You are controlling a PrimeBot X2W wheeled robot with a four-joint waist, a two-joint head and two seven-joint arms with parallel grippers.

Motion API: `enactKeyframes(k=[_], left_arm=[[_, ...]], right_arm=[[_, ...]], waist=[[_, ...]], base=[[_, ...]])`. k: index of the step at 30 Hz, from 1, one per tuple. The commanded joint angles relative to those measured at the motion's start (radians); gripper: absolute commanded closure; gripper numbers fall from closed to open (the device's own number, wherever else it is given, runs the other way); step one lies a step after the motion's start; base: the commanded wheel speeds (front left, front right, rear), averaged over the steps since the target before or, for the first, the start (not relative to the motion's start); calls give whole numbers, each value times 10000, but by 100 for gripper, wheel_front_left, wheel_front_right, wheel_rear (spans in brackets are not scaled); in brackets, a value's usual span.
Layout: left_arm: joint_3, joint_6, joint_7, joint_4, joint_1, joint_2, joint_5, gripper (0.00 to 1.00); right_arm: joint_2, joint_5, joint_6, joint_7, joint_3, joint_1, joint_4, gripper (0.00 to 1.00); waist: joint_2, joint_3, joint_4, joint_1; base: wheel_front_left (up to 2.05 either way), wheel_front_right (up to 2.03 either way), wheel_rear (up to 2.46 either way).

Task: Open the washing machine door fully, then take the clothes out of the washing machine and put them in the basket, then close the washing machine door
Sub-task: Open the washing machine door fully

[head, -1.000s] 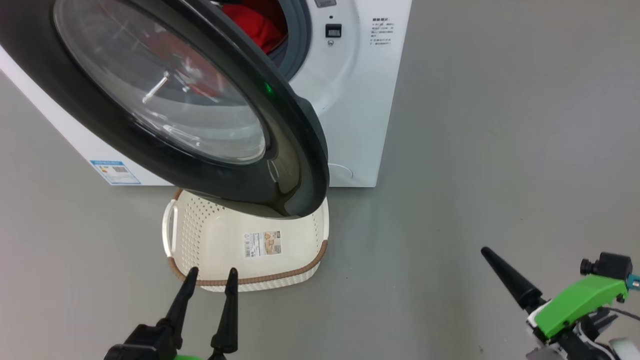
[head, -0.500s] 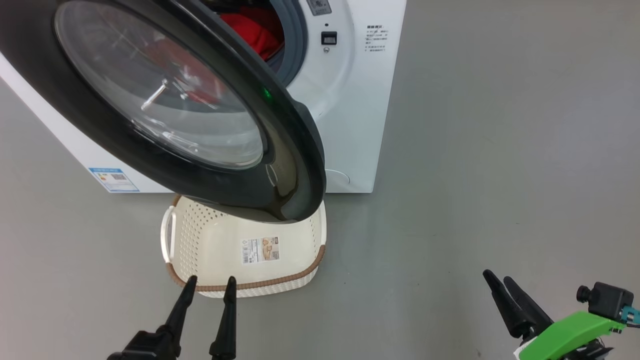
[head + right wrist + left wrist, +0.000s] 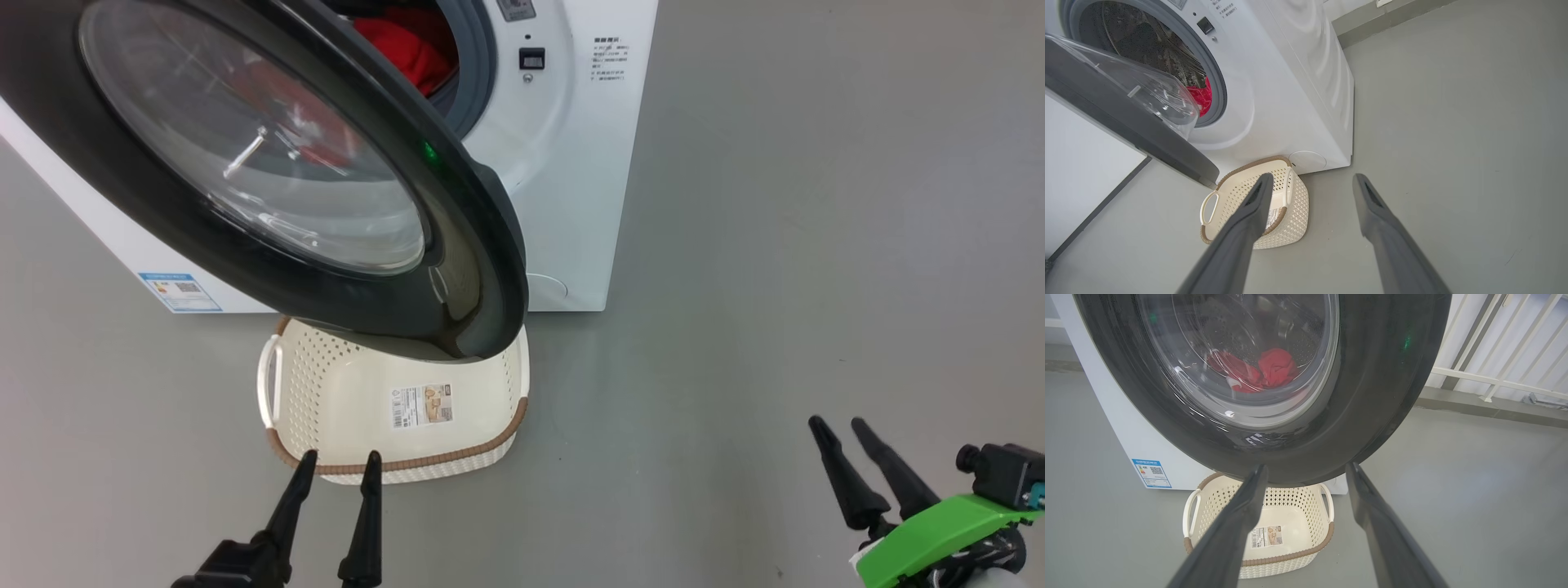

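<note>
Half-open door [image 3: 478,245] overhangs basket [image 3: 310,384] (open floor [image 3: 775,245] rightward).

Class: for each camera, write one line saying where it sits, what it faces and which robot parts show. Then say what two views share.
Head view: on the head, looking down at the washing machine door, the basket under its edge; left pincer and right pincer, both open, below.
Left wrist view: on the left wrist, facing the door glass, red clothes behind it; own fingers at bottom.
Right wrist view: on the right wrist, looking obliquely into the washing machine; own fingers at bottom.
Shared: all views show the basket.
</note>
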Motion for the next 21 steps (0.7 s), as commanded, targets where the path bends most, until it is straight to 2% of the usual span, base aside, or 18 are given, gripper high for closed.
enactKeyframes(k=[1, 11, 16, 21], left_arm=[[357, -45, -122, -194, -117, 79, 68, 0], [365, -38, -122, -213, -196, 79, 80, 0], [373, -30, -122, -229, -215, 79, 95, 0], [375, -16, -122, -248, -210, 79, 85, 0]], right_arm=[[-55, -460, 4, -134, -202, 7, -292, 0], [949, -3725, 4, -136, -2310, 710, -1155, 0], [1513, -4637, 4, -136, -3169, 1081, -1577, 0], [1895, -5192, 4, -137, -3519, 1467, -1674, 0]], waist=[[-1, 11, -3, -1], [-1, 87, 9, -1], [-1, 89, 18, -1], [-1, 80, 31, -1]], base=[[0, 0, 0], [0, 0, 0], [0, 0, 0], [0, 0, 0]])
